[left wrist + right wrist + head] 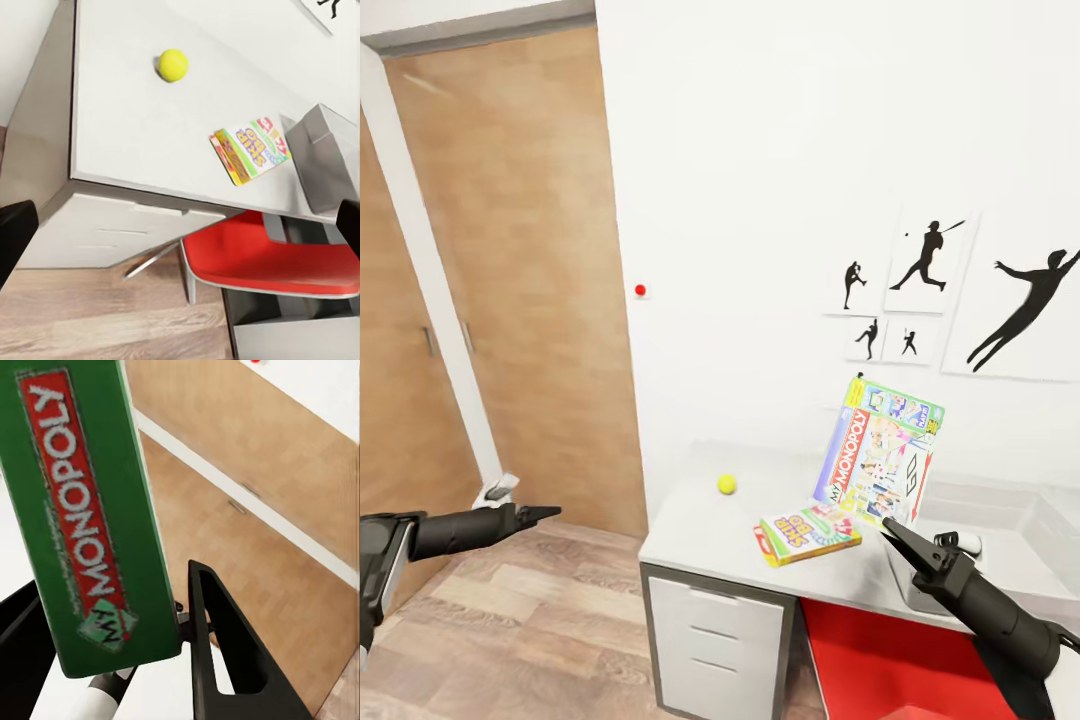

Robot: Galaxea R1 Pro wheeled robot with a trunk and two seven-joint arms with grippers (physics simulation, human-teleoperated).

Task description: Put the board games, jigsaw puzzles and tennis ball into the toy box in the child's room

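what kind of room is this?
Most likely a child's bedroom or playroom: baseball-player silhouette prints on the wall, board games such as the Monopoly box in the right gripper, and a desk.

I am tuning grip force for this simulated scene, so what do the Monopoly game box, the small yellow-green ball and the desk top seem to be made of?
Green Monopoly game box: looks like printed cardboard with a slight sheen; flat faces, crisp edges, printed spine. Small yellow-green ball: plain and matte, possibly felt, though no fuzz is visible, only a faint seam. Pale grey desk top: smooth and hard-looking, perhaps laminate or painted board; even colour, no grain.
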